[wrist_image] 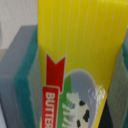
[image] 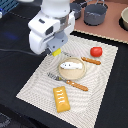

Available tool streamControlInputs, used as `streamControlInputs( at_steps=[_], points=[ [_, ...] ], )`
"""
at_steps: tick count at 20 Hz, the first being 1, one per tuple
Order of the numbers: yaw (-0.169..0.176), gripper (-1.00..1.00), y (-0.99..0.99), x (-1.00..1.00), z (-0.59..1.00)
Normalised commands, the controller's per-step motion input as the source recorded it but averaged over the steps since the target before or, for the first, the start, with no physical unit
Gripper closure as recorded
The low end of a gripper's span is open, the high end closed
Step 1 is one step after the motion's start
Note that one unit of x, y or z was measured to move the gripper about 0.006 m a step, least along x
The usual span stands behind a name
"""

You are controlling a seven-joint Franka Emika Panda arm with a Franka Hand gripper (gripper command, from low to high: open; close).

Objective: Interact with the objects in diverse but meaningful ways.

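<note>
My gripper (image: 56, 52) hangs over the back left part of the striped placemat (image: 35, 82), shut on a yellow packet (image: 57, 52) of which only a corner shows under the hand. The wrist view is filled by that yellow packet (wrist_image: 75, 45), with its red "BUTTER" label, held between the grey, green-padded fingers (wrist_image: 17, 65). A white fish (image: 71, 64) lies on a round wooden plate (image: 72, 74) at the mat's middle. Behind it to the exterior view's right sits a red tomato (image: 96, 51). An orange-brown bread loaf (image: 61, 98) lies near the front.
A wooden-handled fork (image: 67, 81) lies in front of the plate, and another wooden-handled piece (image: 91, 61) beside the tomato. Two grey pots (image: 95, 14) (image: 76, 9) stand at the back, with a bowl (image: 124, 19) at the far right. Dark table surrounds the mat.
</note>
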Motion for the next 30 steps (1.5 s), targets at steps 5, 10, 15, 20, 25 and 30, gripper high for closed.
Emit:
streamControlInputs(
  at_steps=[5,10,15,20,25,30],
  points=[
    [0.000,1.00,0.00,-0.18,-0.44],
    [0.000,-1.00,0.00,-0.16,-0.24],
    [0.000,-1.00,0.00,-0.22,-0.12],
    [0.000,-1.00,-0.04,-0.41,0.50],
    [0.000,-1.00,-0.03,-0.34,0.99],
    [-0.001,-1.00,-0.18,-0.04,1.00]
  ],
)
